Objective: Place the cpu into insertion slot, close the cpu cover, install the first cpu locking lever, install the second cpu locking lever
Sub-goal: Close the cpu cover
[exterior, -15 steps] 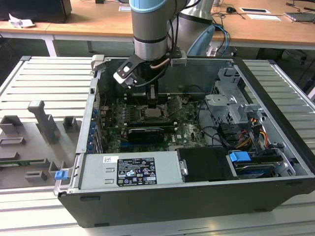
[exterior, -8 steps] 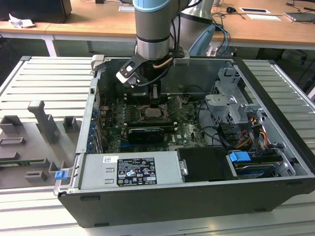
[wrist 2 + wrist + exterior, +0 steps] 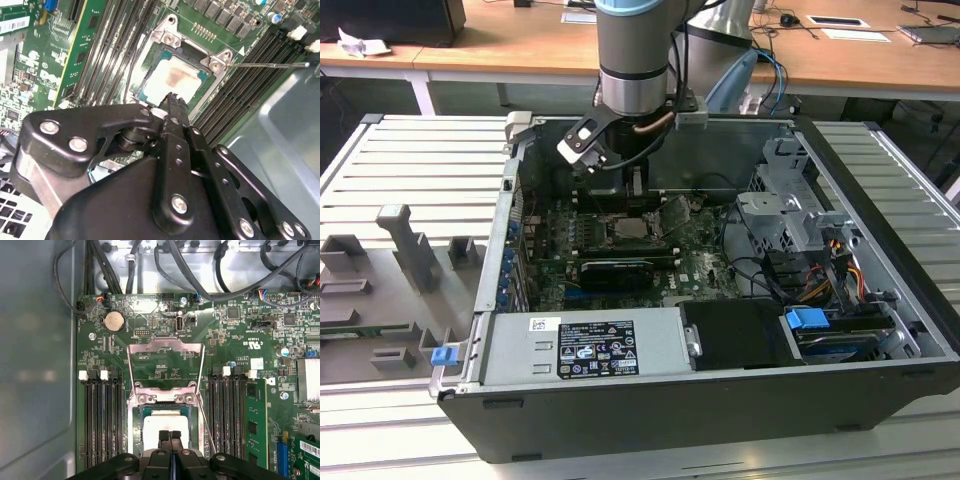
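The cpu lies flat in the insertion slot on the green motherboard; its tan metal top also shows in the second wrist view. The cpu cover stands swung open off the socket, its square window showing the board behind. A thin wire locking lever sticks up loose beside the socket, also seen as a rod. My gripper hovers just over the cpu's edge, fingers shut together with nothing between them. In the exterior view the gripper hangs inside the case above the socket.
Black memory slots flank the socket on both sides, and one holds a green module. Cables run along the case wall. A drive cage and power supply crowd the open case.
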### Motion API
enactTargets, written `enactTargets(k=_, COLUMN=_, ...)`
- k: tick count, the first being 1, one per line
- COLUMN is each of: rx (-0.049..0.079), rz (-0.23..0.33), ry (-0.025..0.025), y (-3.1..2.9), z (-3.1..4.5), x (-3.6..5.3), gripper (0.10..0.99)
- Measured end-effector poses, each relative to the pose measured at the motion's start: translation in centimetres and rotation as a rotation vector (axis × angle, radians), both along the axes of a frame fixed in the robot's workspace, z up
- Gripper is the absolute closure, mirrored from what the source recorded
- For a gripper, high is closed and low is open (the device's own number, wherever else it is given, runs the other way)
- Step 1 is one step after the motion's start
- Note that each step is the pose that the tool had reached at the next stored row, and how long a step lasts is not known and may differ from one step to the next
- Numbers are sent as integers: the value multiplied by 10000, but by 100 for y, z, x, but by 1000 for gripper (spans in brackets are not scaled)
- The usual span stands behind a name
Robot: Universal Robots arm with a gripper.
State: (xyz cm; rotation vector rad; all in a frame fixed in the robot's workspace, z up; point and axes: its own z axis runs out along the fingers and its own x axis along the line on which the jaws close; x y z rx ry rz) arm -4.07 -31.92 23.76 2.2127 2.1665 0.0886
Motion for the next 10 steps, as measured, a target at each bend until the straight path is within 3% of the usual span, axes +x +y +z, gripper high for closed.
enactTargets(k=5, rx=-5, rz=-1, ry=1, y=0, z=1, x=21, gripper=980)
enactTargets(k=10, rx=-9, rz=0, ry=0, y=0, z=75, x=22, gripper=980)
